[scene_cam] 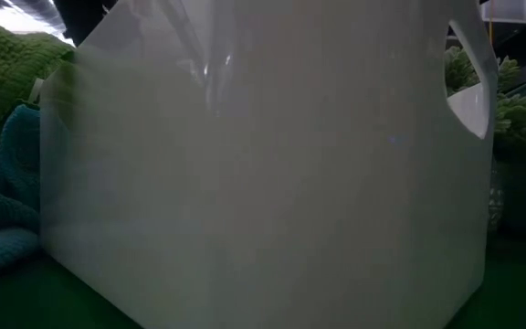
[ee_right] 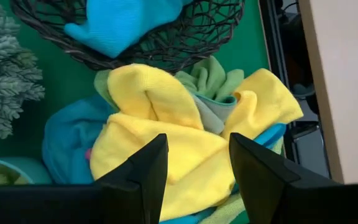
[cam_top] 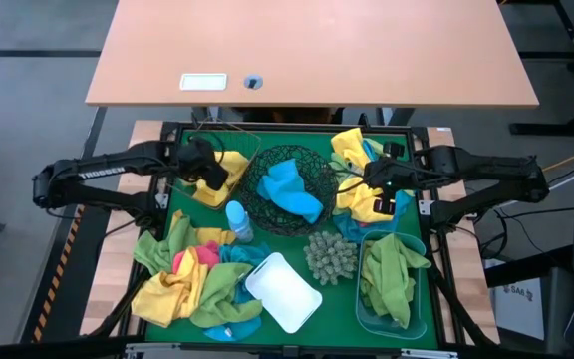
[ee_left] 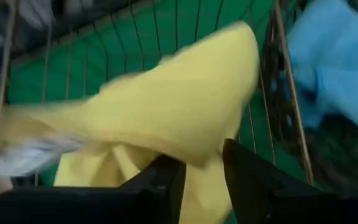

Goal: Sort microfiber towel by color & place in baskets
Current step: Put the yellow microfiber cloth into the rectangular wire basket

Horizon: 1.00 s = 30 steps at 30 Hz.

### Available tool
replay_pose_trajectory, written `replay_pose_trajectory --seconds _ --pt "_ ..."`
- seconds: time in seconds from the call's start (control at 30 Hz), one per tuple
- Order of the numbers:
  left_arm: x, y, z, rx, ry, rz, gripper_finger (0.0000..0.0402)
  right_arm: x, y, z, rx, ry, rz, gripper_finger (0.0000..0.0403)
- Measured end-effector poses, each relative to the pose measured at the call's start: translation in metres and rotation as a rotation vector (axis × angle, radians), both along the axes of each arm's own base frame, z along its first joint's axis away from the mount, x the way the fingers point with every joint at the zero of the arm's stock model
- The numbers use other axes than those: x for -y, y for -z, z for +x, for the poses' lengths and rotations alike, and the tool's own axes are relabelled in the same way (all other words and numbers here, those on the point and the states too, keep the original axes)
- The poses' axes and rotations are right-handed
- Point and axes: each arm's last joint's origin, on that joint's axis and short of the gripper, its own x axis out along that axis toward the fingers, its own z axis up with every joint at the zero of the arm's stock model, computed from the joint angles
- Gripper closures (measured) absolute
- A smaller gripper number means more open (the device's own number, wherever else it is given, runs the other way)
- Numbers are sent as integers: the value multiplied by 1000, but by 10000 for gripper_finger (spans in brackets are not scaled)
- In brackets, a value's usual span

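Observation:
My left gripper [cam_top: 203,166] is over the thin wire basket [ee_left: 272,74] at the table's far left, opening to let go of a yellow towel [ee_left: 166,106]. My right gripper [ee_right: 197,168] is open just above a heap of yellow, blue and green towels [cam_top: 359,189] on the right; its fingers stand over a yellow towel [ee_right: 166,137]. The black mesh bowl [cam_top: 319,162] in the middle holds a blue towel [cam_top: 292,189]. Green towels [cam_top: 392,269] fill the blue tub [cam_top: 422,319]. The white tub [cam_top: 283,291] sits at the near middle. A mixed towel pile [cam_top: 192,279] lies near left. My left gripper is letting the yellow towel go from between its two fingers. The cloth spreads out ahead of the fingers inside the wire basket.
A small blue bottle [cam_top: 238,220] stands between the mesh bowl and the left pile. The spiky grey-green ball [cam_top: 329,255] lies between the white tub and the blue tub. In the low view the white tub [scene_cam: 263,183] blocks nearly everything.

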Motion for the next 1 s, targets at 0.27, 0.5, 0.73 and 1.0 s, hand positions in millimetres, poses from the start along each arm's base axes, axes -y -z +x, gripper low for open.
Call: replay_pose_trajectory --seconds 0.27,0.5,0.73,1.0 --pt "0 -36 -5 80 68 -163 295 0 0 -1 -12 -10 10 233" --pt "-1 -52 1 188 92 -121 296 -4 8 -1 -41 -51 127 233" --pt "1 -56 7 246 118 -95 296 -5 54 -2 -179 -83 141 233" --pt "1 -57 8 253 123 -92 296 -5 106 9 -120 -160 100 233"
